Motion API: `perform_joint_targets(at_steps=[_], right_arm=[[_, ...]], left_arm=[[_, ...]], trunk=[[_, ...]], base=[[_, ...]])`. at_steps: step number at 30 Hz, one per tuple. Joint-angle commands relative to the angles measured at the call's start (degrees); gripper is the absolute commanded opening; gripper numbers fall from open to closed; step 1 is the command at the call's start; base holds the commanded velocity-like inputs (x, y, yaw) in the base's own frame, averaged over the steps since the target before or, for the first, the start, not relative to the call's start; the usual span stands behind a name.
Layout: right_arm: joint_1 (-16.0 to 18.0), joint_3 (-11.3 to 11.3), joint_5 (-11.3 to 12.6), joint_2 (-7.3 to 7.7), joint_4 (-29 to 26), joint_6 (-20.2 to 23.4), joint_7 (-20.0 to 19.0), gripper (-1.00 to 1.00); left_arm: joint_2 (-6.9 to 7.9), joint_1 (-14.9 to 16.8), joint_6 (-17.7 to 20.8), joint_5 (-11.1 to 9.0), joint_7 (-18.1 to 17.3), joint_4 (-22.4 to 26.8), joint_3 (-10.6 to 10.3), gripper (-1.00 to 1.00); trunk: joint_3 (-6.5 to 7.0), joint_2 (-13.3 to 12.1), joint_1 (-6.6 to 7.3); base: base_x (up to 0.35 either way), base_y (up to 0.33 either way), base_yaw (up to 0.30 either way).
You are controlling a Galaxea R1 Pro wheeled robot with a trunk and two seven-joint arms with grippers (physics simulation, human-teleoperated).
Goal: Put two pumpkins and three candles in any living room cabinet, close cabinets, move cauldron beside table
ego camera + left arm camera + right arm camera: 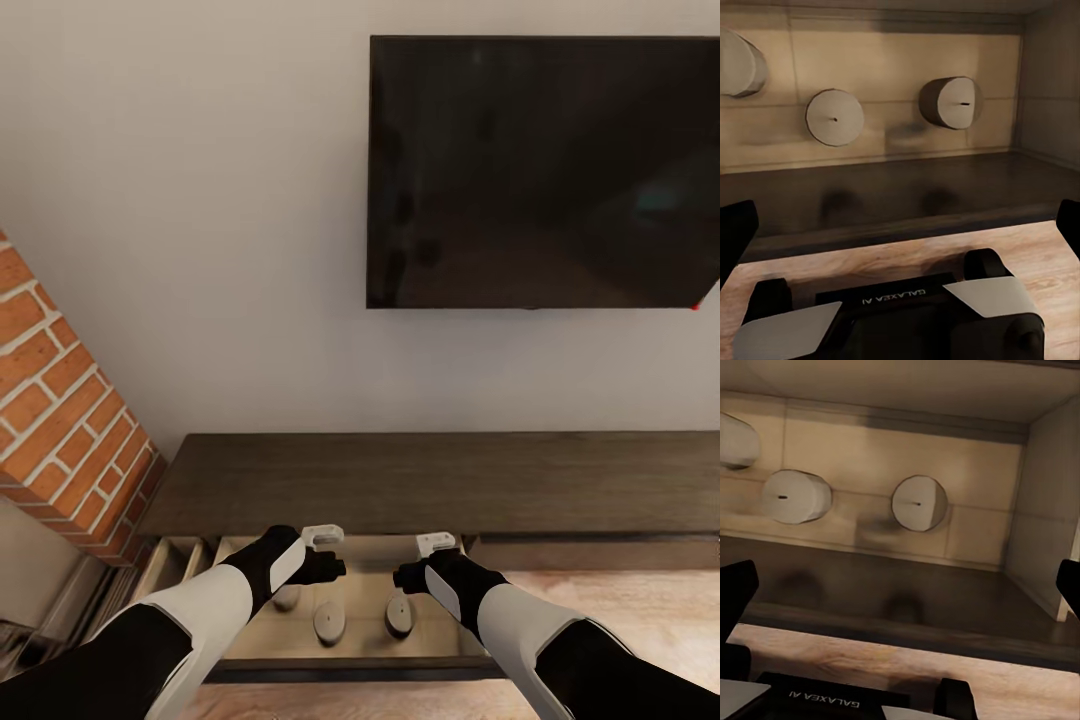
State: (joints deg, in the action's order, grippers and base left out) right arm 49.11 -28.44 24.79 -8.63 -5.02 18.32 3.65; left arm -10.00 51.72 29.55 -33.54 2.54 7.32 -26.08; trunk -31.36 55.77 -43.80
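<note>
An open drawer point(250, 640) of the long dark-brown cabinet point(430, 480) is shown from above, with both arms held over it. Three candles are seen standing on the light beige floor of the drawer: one point(286, 597) partly hidden under the left arm, one point(330, 621) near the middle of the drawer, and one point(398, 614) just beside it toward the right arm. All three are set apart from each other and from the drawer walls.

The left gripper point(322, 548) is held above the drawer, over its front edge. In the left wrist view its dark fingertips point(736, 229) are seen spread wide at the two edges of the picture, with nothing between them; it is released and empty. The right gripper point(425, 560) is likewise held above the drawer, beside the left one. Its fingertips point(735, 585) are spread just as wide, and nothing is grasped or touched.

A dark television point(545, 170) is mounted on the white wall above the cabinet. A brick pillar point(60, 420) stands at the cabinet's left end.
</note>
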Motion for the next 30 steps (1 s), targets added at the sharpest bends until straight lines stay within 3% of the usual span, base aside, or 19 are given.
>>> perform_joint_targets(at_steps=[1, 10, 30], right_arm=[[0.0, -0.4, 0.6, 0.01, -0.1, 0.3, 0.3, 1.0], [0.0, -0.4, 0.6, 0.01, -0.1, 0.3, 0.4, 1.0], [0.0, -0.6, 0.6, -0.02, -0.1, 0.3, 0.3, 1.0]], left_arm=[[0.0, 0.0, 0.2, -0.5, 0.3, 0.1, -0.3, 1.0], [0.0, 0.0, 0.2, -0.5, 0.3, 0.1, -0.3, 1.0], [0.0, 0.0, 0.0, -0.5, 0.3, 0.1, -0.2, 1.0]], trunk=[[-0.05, 0.0, 0.01], [-0.04, 0.0, 0.01], [1.42, 0.0, 0.01]], base=[[-0.181, 0.0, 0.001], [-0.272, 0.046, 0.0], [-0.234, 0.245, 0.013]])
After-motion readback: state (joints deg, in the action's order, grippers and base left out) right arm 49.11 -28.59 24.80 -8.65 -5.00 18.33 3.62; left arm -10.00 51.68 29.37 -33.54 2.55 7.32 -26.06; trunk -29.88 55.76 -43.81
